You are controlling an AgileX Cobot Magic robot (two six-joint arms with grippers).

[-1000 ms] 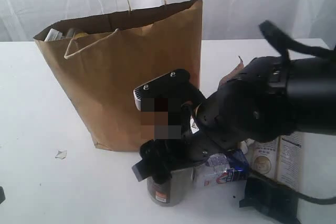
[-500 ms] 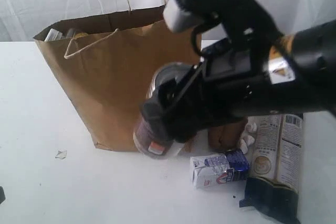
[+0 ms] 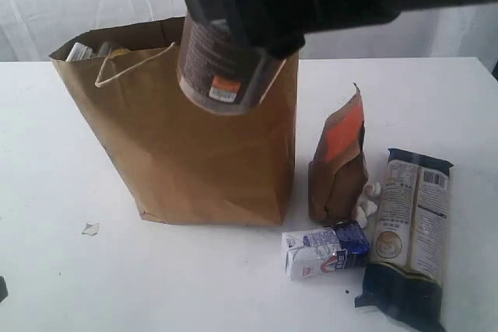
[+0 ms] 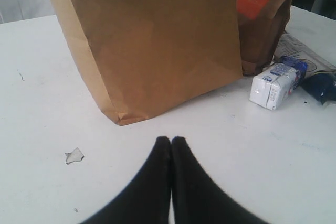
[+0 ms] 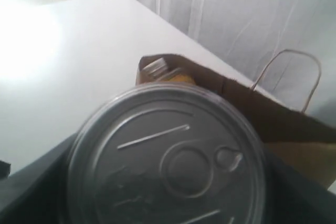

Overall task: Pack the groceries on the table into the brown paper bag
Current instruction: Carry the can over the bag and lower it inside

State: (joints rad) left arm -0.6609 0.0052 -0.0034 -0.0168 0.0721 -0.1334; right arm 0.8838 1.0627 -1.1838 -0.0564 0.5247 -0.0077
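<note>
White tabletop (image 3: 47, 270) is spread beneath both pincers. On it the brown paper bag (image 3: 194, 153) is stood upright, its open mouth just below and beyond the right pincer (image 3: 237, 9). A bottle top and something yellow are glimpsed inside it in the right wrist view. The right pincer is raised over the bag's near rim with its jaws set wide. The dark pull-tab can (image 3: 222, 68) is clamped between them, tilted, with its lid turned toward the wrist camera. Whether the can touches the paper cannot be told. Well below this pincer, on the right arm's side, the long pasta packet (image 3: 408, 231) is laid flat. The brown-orange pouch (image 3: 338, 169) is stood between it and the bag, and the small white-blue packet (image 3: 325, 249) is laid on its side in front of the pouch. The left pincer (image 4: 171, 142) is held low over the tabletop with its jaws pressed fully together and nothing gripped. The bag's bottom corner is seen ahead of it, and a small white crumb (image 4: 74, 155) lies near its tips.
</note>
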